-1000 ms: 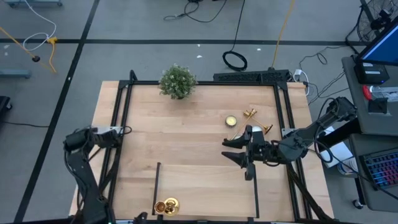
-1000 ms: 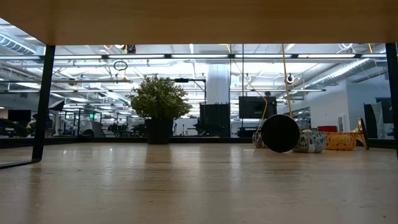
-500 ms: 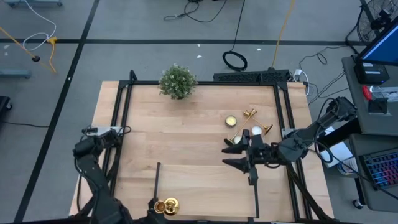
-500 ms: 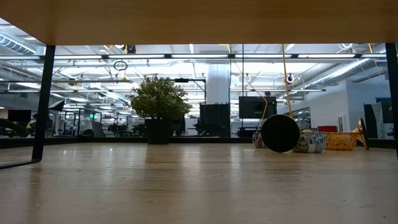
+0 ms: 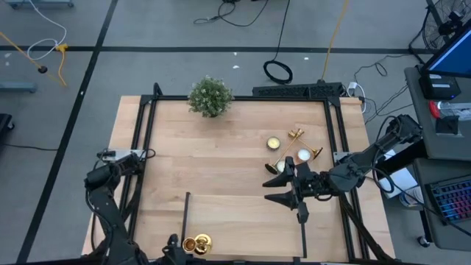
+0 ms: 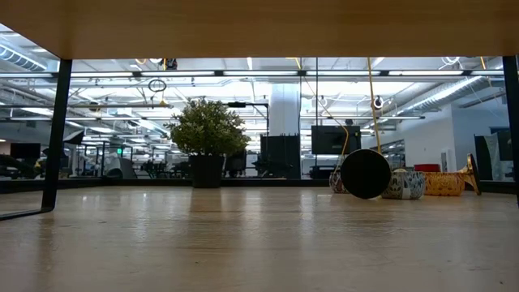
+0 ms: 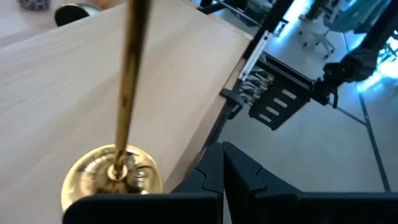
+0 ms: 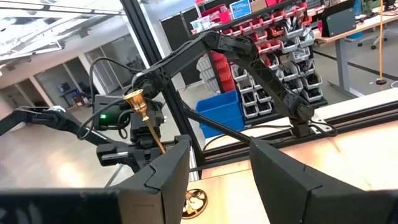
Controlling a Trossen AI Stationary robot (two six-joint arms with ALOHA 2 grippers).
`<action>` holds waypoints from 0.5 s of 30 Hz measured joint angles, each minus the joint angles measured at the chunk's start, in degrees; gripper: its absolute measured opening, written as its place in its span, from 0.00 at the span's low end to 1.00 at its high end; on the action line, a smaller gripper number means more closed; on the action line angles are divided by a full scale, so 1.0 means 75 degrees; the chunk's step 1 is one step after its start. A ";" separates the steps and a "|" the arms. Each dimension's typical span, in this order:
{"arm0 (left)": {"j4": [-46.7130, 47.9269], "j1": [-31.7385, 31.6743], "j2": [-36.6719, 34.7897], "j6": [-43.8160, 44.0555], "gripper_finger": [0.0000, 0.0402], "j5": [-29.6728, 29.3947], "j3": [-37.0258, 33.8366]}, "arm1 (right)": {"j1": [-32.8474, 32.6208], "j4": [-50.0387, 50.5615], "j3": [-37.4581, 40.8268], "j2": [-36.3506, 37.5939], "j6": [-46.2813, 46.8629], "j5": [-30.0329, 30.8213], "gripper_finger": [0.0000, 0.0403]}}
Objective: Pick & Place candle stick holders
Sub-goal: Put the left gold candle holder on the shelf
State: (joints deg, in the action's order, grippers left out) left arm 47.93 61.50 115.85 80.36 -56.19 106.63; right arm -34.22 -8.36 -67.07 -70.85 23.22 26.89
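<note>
Brass slim-stemmed candle stick holder upright near wooden surface edge; my closed, empty left tool beside it could topple it; right tool spread open.

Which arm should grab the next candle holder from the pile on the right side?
Right. The right gripper, jaws open, sits just beside the loose candle holders. The left gripper is across the table at the front edge, by the standing holder.

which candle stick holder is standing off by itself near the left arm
The candle stick holder at the table's front edge, upright beside the left hand. The other holders cluster on the right side, near the right hand.
</note>
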 joint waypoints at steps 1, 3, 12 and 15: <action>0.0033 0.0006 -0.0003 0.0079 0.00 -0.0069 -0.0002 | 0.0000 0.0000 0.0000 0.0000 -0.0004 0.0000 0.41; 0.0046 0.0006 -0.0009 0.0141 0.00 -0.0124 -0.0001 | 0.0000 0.0000 0.0000 0.0000 -0.0005 0.0002 0.41; 0.0066 -0.0091 -0.0012 0.0166 0.00 -0.0380 0.0000 | 0.0000 0.0003 0.0000 0.0000 -0.0043 0.0003 0.41; 0.0103 -0.0153 -0.0012 0.0197 0.00 -0.0322 0.0000 | 0.0000 0.0000 0.0000 0.0000 -0.0043 0.0000 0.41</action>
State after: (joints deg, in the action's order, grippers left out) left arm 48.70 60.35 115.77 81.84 -58.61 106.63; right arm -34.22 -8.36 -67.07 -70.85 22.90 26.90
